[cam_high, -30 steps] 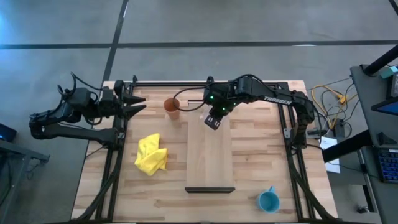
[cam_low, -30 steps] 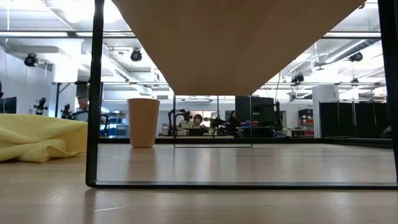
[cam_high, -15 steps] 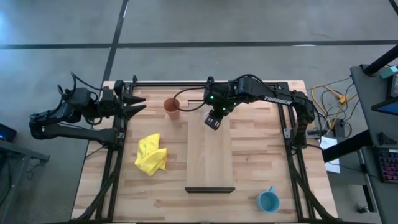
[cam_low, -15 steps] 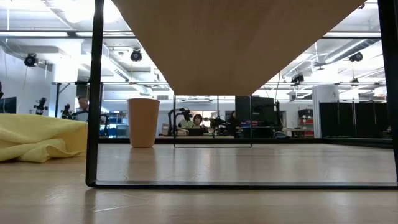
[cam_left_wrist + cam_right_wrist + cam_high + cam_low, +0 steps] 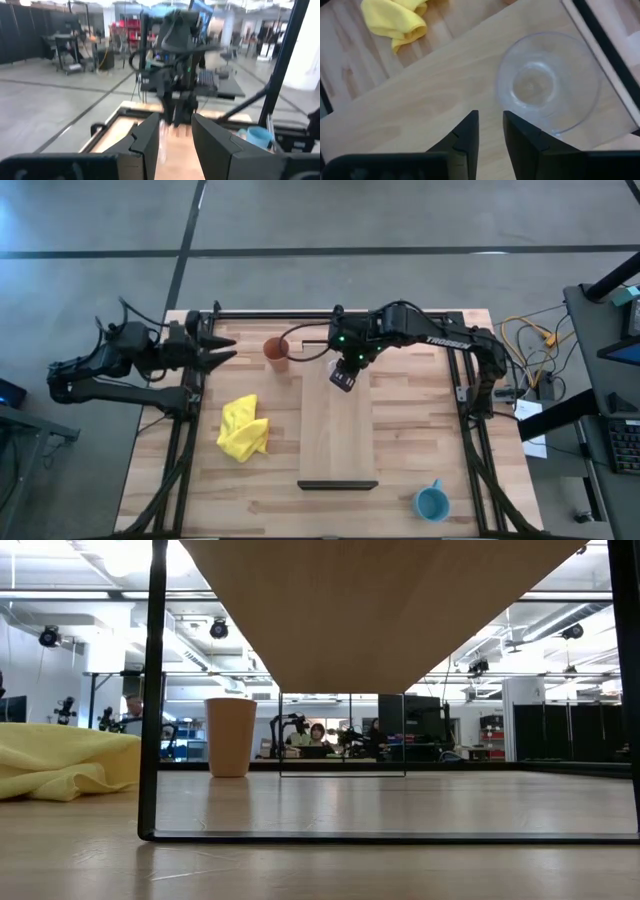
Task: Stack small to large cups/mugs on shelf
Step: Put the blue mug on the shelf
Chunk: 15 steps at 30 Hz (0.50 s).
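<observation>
The pale wooden shelf (image 5: 338, 435) stands raised on a dark frame at the table's middle. A clear glass mug (image 5: 547, 82) stands upright on the shelf's far end. My right gripper (image 5: 343, 377) hovers above it, open and empty; in the right wrist view (image 5: 490, 135) its fingers are beside the glass, clear of it. The orange-brown cup (image 5: 277, 352) stands upright on the table left of the shelf's far end. The light-blue mug (image 5: 432, 503) stands near the table's near right corner. My left gripper (image 5: 222, 346) is open and empty at the far left edge.
A crumpled yellow cloth (image 5: 243, 430) lies on the table left of the shelf. The shelf's dark frame leg (image 5: 150, 690) stands close to the low camera. Black rails run along the table's left, right and far edges. People sit at desks in the room beyond the table.
</observation>
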### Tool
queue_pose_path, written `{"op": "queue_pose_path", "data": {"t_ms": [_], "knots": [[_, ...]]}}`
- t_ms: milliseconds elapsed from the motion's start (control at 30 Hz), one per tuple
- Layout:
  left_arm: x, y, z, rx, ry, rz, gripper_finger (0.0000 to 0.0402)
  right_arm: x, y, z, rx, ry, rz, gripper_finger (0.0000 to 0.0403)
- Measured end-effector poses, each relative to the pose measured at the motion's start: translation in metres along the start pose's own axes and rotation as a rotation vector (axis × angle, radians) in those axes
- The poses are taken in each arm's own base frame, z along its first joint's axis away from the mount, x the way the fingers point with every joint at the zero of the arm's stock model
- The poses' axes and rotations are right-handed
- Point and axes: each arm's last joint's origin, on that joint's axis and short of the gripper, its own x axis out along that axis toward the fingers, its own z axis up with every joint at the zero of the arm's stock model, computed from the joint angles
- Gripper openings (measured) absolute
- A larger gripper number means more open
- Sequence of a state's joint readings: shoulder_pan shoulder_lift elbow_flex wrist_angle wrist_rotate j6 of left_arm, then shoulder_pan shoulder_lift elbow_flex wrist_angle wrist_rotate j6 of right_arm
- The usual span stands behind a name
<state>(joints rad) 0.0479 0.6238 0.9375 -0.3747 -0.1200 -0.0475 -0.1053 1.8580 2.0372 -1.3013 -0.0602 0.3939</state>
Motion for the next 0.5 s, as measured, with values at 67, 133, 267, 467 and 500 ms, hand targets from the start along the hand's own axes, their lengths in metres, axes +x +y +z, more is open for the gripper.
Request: {"op": "queue_pose_path", "data": {"t_ms": [67,133,267,467,500], "knots": [[0.005,0.000,-0.004,0.005,0.045,0.003,0.0102,-0.001,0.004,-0.001,-0.009,-0.003,0.007,0.0085],[0.011,-0.001,-0.007,0.008,0.073,0.004,0.0102,-0.003,0.007,-0.002,-0.019,-0.005,0.014,0.0086],[0.025,-0.002,-0.011,0.014,0.120,0.006,0.0102,-0.011,0.016,-0.003,-0.040,-0.023,0.033,0.0084],[0.052,-0.005,-0.021,0.027,0.217,0.018,0.0102,-0.036,0.032,-0.009,-0.060,-0.048,0.070,0.0075],[0.058,-0.005,-0.023,0.031,0.236,0.035,0.0102,-0.039,0.035,-0.010,-0.054,-0.048,0.077,0.0074]]}}
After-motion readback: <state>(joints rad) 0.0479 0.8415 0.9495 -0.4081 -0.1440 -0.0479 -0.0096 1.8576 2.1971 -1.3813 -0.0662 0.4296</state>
